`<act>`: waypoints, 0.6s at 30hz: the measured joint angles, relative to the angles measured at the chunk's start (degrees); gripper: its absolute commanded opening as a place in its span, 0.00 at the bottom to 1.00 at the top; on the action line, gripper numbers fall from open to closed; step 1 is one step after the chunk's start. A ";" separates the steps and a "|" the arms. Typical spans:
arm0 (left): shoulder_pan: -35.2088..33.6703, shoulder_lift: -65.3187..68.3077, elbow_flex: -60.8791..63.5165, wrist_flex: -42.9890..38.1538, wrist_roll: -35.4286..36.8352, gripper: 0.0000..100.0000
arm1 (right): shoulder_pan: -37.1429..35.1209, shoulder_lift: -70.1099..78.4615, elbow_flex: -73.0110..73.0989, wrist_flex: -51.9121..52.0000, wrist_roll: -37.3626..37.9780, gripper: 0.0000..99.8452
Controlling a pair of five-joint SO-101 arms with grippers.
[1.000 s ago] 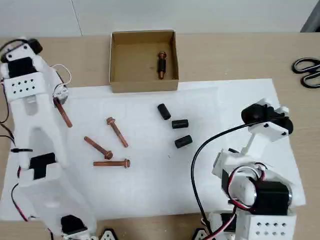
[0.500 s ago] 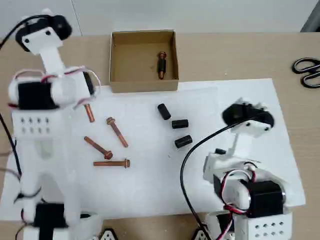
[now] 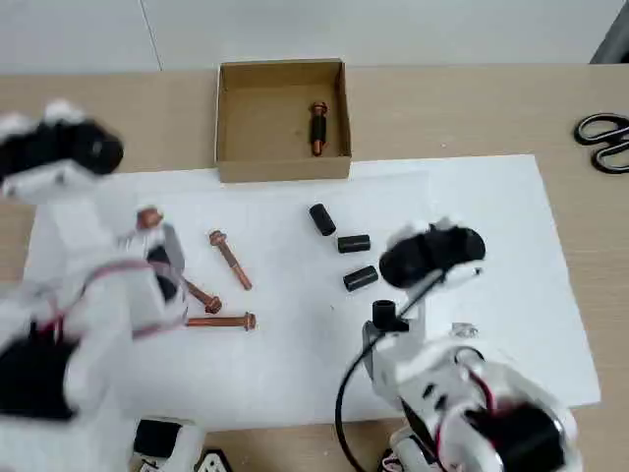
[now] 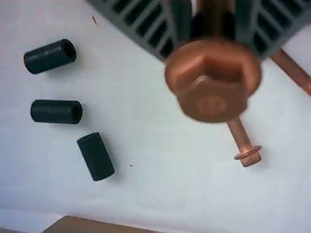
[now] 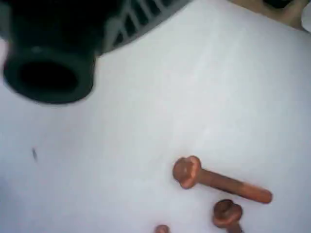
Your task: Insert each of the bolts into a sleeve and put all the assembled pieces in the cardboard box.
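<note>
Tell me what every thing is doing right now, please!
Held bolt, clamped in the left gripper.
Held sleeve, clamped in the right gripper.
Loose bolts, three lying on the paper.
Loose sleeves, three lying empty on the paper.
Cardboard box, open, one assembled piece inside.

White arms (image 3: 93, 290) carry black motors (image 3: 430, 254), red-black cables (image 3: 344, 393) and grey ribbed jaws.

Wooden table (image 3: 442, 103) — white paper sheet (image 3: 491, 226), cardboard box (image 3: 285, 169), scissors (image 3: 601, 141) near its edge
</note>
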 measured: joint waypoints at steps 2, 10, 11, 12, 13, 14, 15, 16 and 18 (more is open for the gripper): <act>0.00 -6.24 4.84 -1.41 0.00 0.00 | -0.62 -1.76 0.00 -0.70 2.20 0.00; 0.00 -24.26 21.98 -10.81 0.00 0.00 | -2.99 -4.48 5.36 -7.82 4.75 0.00; 0.00 -25.93 23.56 -12.13 0.09 0.00 | -4.31 -4.40 6.07 -8.88 4.75 0.00; 0.00 -27.69 25.14 -13.36 0.44 0.00 | -5.63 -4.40 6.77 -10.02 4.75 0.00; 0.09 -29.19 26.73 -14.77 1.05 0.00 | -7.21 -4.40 7.47 -11.25 4.75 0.00; 0.70 -30.95 28.22 -16.00 1.58 0.00 | -8.70 -4.57 8.18 -12.57 4.75 0.00; 1.67 -32.53 29.63 -17.32 2.11 0.00 | -10.20 -5.10 8.88 -13.71 4.75 0.00; 3.08 -34.02 30.77 -18.29 2.55 0.00 | -11.60 -5.80 9.67 -15.03 4.84 0.00; 6.07 -37.01 33.23 -20.04 4.04 0.00 | -14.24 -6.95 11.34 -17.41 4.84 0.00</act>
